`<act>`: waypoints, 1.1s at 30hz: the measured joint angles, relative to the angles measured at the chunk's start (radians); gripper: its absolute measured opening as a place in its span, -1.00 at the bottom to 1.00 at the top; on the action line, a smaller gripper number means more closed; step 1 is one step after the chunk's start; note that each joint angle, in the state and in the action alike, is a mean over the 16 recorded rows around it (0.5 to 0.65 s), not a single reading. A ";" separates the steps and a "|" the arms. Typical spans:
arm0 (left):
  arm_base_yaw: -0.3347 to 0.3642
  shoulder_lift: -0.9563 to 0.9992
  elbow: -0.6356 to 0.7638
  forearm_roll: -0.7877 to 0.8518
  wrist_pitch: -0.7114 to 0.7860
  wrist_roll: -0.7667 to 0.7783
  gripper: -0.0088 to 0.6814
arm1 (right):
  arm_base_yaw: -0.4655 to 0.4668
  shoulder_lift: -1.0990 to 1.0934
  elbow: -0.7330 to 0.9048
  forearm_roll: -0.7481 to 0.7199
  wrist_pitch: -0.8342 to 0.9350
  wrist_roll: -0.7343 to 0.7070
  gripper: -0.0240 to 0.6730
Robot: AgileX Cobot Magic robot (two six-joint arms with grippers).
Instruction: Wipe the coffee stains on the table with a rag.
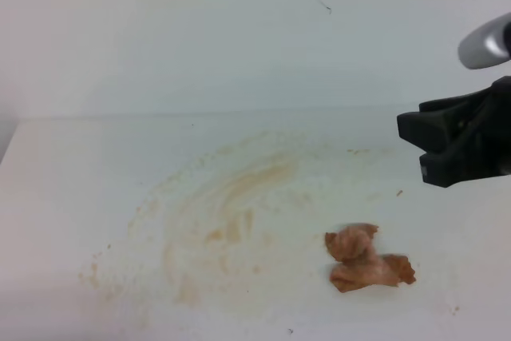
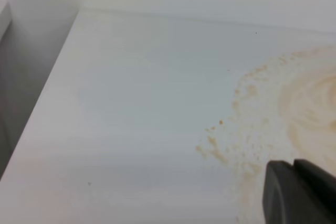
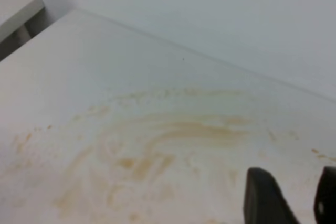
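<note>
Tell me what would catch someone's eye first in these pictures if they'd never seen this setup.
First, the coffee stains: pale tan swirls and specks smeared across the middle of the white table. Next, the rag, a crumpled orange-brown wad lying alone to the right of the smears, nothing touching it. Last, the right gripper, black, jaws parted, hanging above the table at the right edge.

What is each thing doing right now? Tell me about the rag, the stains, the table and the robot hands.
Rag: crumpled, lying loose on the table, not held.
Coffee stains: smeared in pale streaks and specks, not wiped away.
Table: dirty in the middle.
Right gripper: open, empty, up above the rag.
Left gripper: only a dark edge shows; can't tell.
</note>
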 joint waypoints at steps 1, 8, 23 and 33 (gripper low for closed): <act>0.000 0.000 0.000 0.000 0.000 0.000 -0.98 | 0.000 -0.001 0.003 0.000 0.000 0.000 -0.30; 0.000 0.000 0.000 0.000 0.000 0.000 -0.98 | -0.002 -0.045 0.051 -0.027 0.003 -0.017 -0.30; 0.000 0.000 0.000 0.000 0.000 0.000 -0.98 | -0.192 -0.642 0.383 -0.111 0.032 -0.071 -0.30; 0.000 0.000 0.000 0.000 0.000 0.000 -0.98 | -0.379 -1.024 0.548 -0.088 0.213 -0.051 -0.30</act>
